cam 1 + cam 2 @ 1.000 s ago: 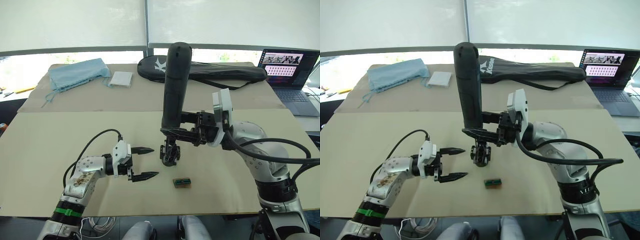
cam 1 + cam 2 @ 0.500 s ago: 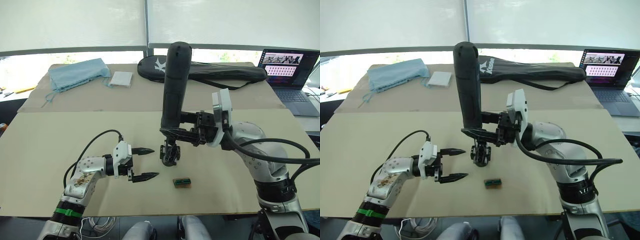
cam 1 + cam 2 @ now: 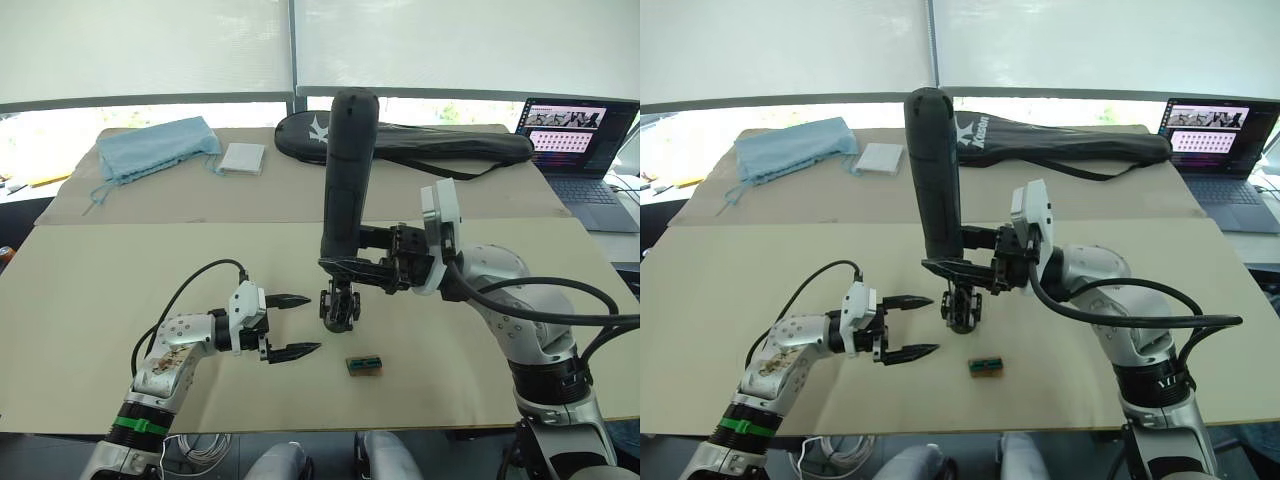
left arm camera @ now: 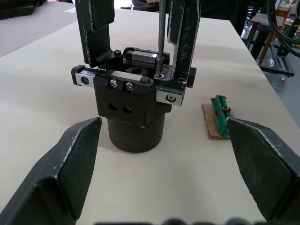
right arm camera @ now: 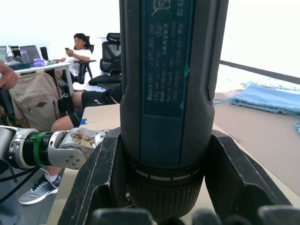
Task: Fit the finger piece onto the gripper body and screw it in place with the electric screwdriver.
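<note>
The gripper body stands on its round base on the table, with black fingers pointing up. My right gripper is shut on the electric screwdriver, held upright above it. In the left wrist view the thin bit comes down to a screw on top of the gripper body, right beside the upright finger piece. My left gripper is open just left of the body, one finger to each side, touching nothing. The right wrist view shows my fingers clamped round the screwdriver's barrel.
A small green-and-brown box lies just right of and nearer than the body. At the back are a black racket bag, a blue cloth, a white pad and a laptop. A seated person is off beyond the table.
The screwdriver and my right gripper have barely moved. My left gripper has stayed open and barely moved.
</note>
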You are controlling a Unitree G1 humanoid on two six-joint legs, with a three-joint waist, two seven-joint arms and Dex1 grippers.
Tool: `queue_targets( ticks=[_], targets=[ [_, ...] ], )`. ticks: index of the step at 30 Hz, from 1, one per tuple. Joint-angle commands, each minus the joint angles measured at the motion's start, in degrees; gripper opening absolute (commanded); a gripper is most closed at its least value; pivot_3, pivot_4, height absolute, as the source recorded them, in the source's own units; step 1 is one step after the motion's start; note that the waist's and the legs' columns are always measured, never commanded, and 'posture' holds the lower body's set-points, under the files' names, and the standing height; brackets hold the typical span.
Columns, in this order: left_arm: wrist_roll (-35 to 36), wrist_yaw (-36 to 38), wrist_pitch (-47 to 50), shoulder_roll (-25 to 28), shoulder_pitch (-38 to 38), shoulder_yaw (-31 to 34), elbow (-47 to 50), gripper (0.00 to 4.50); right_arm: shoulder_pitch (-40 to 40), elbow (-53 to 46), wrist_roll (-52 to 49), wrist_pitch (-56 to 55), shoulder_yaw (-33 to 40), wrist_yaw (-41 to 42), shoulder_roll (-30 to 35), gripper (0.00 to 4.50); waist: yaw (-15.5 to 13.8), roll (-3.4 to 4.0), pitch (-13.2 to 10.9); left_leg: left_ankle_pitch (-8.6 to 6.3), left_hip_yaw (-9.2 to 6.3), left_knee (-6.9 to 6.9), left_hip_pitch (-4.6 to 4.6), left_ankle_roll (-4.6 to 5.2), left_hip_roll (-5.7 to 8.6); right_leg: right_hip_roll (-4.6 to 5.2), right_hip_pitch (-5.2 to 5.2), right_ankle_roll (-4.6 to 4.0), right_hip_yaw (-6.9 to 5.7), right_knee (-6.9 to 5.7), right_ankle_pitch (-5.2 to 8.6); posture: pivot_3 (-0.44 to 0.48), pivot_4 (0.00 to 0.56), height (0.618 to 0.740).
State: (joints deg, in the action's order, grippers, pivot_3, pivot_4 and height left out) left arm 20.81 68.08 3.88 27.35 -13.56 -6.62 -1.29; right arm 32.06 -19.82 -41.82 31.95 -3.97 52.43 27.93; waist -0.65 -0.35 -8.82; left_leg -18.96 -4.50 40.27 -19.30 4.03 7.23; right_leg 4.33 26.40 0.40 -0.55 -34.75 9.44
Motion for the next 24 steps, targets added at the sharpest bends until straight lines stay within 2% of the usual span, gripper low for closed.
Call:
queue_targets(
  ticks=[1, 24],
  targets=[
    [0.1, -0.3, -1.2, -0.4, -0.6, 0.2, -0.2, 4.5, 1.9, -2.4, -1.0, -0.3, 1.0, 0.3, -0.3, 1.9, 0.0, 0.0, 0.0, 0.0, 0.0, 0.0, 0.0, 0.0, 0.0, 0.0, 0.0, 0.0, -0.01, 0.0, 0.0, 0.0, 0.15, 0.74],
    [-0.6, -1.3, -1.6, -1.4, -1.1, -0.4, -0.7, 4.5, 1.3, -2.2, -0.8, -0.3, 1.4, 1.4, 0.7, 1.9, 0.0, 0.0, 0.0, 0.0, 0.0, 0.0, 0.0, 0.0, 0.0, 0.0, 0.0, 0.0, 0.01, 0.0, 0.0, 0.0, 0.15, 0.74]
  ],
)
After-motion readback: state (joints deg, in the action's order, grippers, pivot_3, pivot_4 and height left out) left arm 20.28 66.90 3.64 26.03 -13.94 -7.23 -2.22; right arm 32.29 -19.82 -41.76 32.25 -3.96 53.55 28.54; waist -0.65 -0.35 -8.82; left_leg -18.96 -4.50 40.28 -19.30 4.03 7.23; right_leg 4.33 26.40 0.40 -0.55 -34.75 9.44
